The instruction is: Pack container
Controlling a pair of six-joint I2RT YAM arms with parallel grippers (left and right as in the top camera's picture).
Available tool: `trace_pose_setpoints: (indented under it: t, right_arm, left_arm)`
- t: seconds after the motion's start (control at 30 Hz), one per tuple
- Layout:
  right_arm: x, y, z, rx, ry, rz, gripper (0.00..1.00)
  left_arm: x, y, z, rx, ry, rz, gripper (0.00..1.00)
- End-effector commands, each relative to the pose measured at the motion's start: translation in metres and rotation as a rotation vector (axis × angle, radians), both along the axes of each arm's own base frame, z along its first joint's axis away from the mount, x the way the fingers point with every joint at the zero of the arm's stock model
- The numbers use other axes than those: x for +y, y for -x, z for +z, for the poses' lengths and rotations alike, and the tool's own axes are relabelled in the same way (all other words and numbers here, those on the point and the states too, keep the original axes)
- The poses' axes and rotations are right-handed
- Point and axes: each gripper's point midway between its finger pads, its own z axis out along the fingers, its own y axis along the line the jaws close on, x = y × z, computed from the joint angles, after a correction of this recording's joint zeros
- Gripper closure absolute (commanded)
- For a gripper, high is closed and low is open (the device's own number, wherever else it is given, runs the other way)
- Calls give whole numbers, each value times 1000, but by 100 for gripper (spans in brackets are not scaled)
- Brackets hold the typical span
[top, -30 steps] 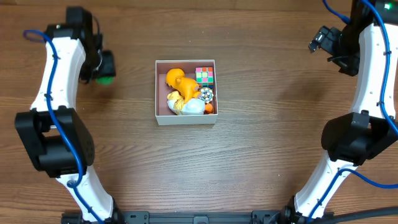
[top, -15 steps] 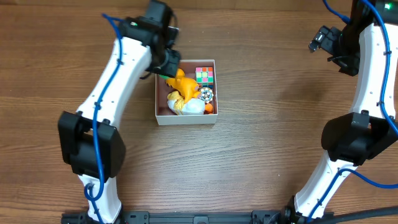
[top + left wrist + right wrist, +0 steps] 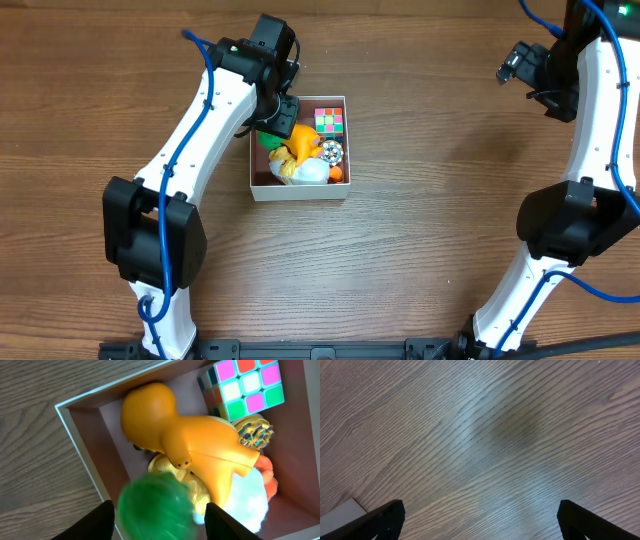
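Observation:
The container (image 3: 299, 192) is a square white-walled box at the table's middle; its wall (image 3: 80, 455) and pinkish floor fill the left wrist view. Inside lie an orange toy (image 3: 300, 140) (image 3: 190, 445), a colour cube (image 3: 329, 121) (image 3: 245, 387), a patterned disc (image 3: 331, 152) and a white fluffy toy (image 3: 245, 500). My left gripper (image 3: 278, 118) (image 3: 159, 522) hangs over the box's far-left corner. A blurred green ball (image 3: 156, 506) (image 3: 268, 140) sits between its fingers, with a gap on each side, so the jaws stand open. My right gripper (image 3: 512, 65) (image 3: 479, 517) is open over bare wood at the far right.
A small orange ball (image 3: 337, 175) lies in the box's near-right corner. A white corner (image 3: 340, 512) shows at the lower-left edge of the right wrist view. Brown wood table (image 3: 450, 230) surrounds the box on all sides.
My left arm swung from the far left of the table to over the box, carrying the green ball. Its jaws have parted from the ball. The right arm has not moved.

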Motion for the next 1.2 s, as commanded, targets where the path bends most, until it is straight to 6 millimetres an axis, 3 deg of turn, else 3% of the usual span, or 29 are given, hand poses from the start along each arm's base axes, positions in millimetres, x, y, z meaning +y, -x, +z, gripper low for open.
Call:
trace_pose_setpoints:
  t: [0.0,0.27,0.47,0.53,0.6,0.77,0.87,1.0,1.17]
  right_arm:
    - [0,-1,3,-11,0,-7,0]
    - [0,-1,3,-11,0,-7,0]
    - [0,-1,3,-11,0,-7,0]
    - [0,-1,3,-11,0,-7,0]
    - [0,-1,3,-11,0,-7,0]
    - [0,-1,3,-11,0,-7,0]
    - [0,-1,3,-11,0,-7,0]
    - [0,-1,3,-11,0,-7,0]
    - [0,-1,3,-11,0,-7,0]
  left_arm:
    - [4,7,-6,37,-16,-1,42]
    - [6,12,-7,56,-24,-1,37]
    - [4,5,-2,25,-14,1,6]
    - [3,-1,7,-4,-7,1,1]
    - [0,-8,24,-49,9,2,0]
    - [-5,-29,89,-216,58,6,0]
    - [-3,-32,122,-289,68,13,0]
    - [1,-22,147,-320,78,14,0]
    - [29,4,169,-337,-12,69,0]
